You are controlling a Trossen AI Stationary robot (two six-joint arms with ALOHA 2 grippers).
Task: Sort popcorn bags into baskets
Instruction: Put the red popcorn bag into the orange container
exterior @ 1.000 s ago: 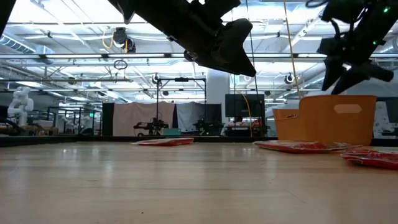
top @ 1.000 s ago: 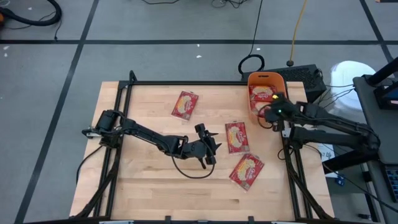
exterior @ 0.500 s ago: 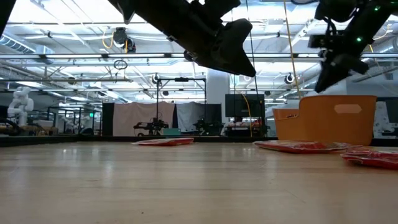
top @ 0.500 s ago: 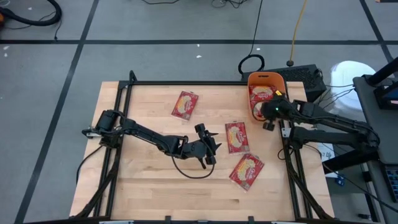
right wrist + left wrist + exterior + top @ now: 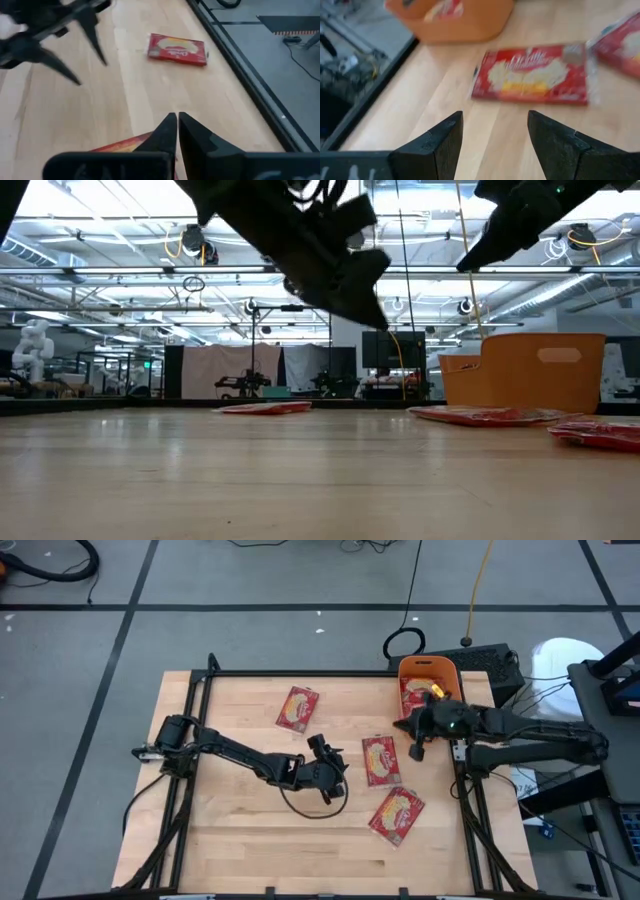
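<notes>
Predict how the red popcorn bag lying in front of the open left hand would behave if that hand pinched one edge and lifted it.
The popcorn bag lies flat on the table, so it cannot roll. It looks thin and probably light. Held by one edge in the left hand it may droop; its glossy wrapper could slip.

— Where do my eyes sit?

— One hangs above, looking straight down on the whole table [image 5: 230, 830]. One lies at table-top height, looking level across the wood into the room behind. One rides each of my wrists, close to the wood, looking out past my own fingers.

— What do they share?

— The left wrist, the top and the low views all catch the bin [image 5: 451, 22]. My right wrist sees the far packet [image 5: 177, 49], also seen from above.
</notes>
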